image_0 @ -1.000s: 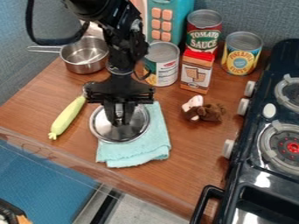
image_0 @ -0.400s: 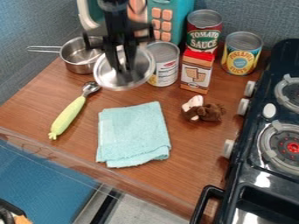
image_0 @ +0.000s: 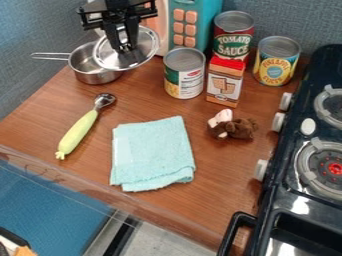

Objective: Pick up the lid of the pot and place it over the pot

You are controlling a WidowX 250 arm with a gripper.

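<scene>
Comparing this view with the earlier ones, we see that the lid (image_0: 142, 46) has left the folded cloth (image_0: 153, 155), risen past the white-and-green can (image_0: 184, 74) and swung toward the back left of the counter (image_0: 220, 165). Now it overlaps the right part of the steel pot (image_0: 83, 64) in our view, tilted, while the pot's left side and its long handle (image_0: 50, 56) remain in sight. The gripper (image_0: 125, 48) is closed on the lid at its middle, where the knob should be, though its fingers hide the grip itself. The pot sits where it did, so we judge the lifting done and the carrying nearly so; lining up and lowering come next. We cannot tell whether lid and rim touch or how much height lies between them. To us, the lid seems to need a little more travel to the left and some levelling before release. Let go from here, it could slide off the right rim, or catch the edge and nudge the light-looking pot askew.
</scene>
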